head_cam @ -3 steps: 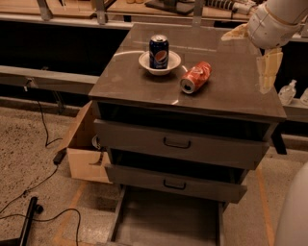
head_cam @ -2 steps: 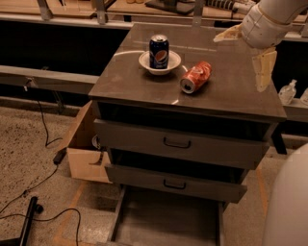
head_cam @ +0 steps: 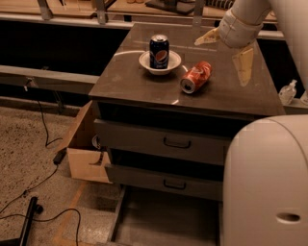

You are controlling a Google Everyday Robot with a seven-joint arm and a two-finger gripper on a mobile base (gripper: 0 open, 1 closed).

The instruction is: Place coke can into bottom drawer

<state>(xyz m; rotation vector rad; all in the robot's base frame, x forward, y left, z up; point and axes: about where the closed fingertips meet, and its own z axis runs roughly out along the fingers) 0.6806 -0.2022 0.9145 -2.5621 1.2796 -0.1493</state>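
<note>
**A:** where's the coke can (head_cam: 196, 77)?

**B:** on its side mid-desk (head_cam: 126, 82), just beside the bowl (head_cam: 160, 64) holding a Pepsi can (head_cam: 159, 51). gripper (head_cam: 222, 63) hovers toward the back right corner, jaws wide apart, empty. bottom drawer (head_cam: 163, 222) is pulled out.

The robot is all smooth off-white plastic, no cables or screws showing. A big rounded casing (head_cam: 269, 182) fills the lower right, with one small oval slot in it. The arm (head_cam: 250, 14) up top is the same white and ends in a seamed cuff. The hand (head_cam: 220, 64), over the back right of the counter (head_cam: 144, 81), has two flat, tapered, yellowish-tan fingers (head_cam: 244, 65) splayed wide apart.
</note>
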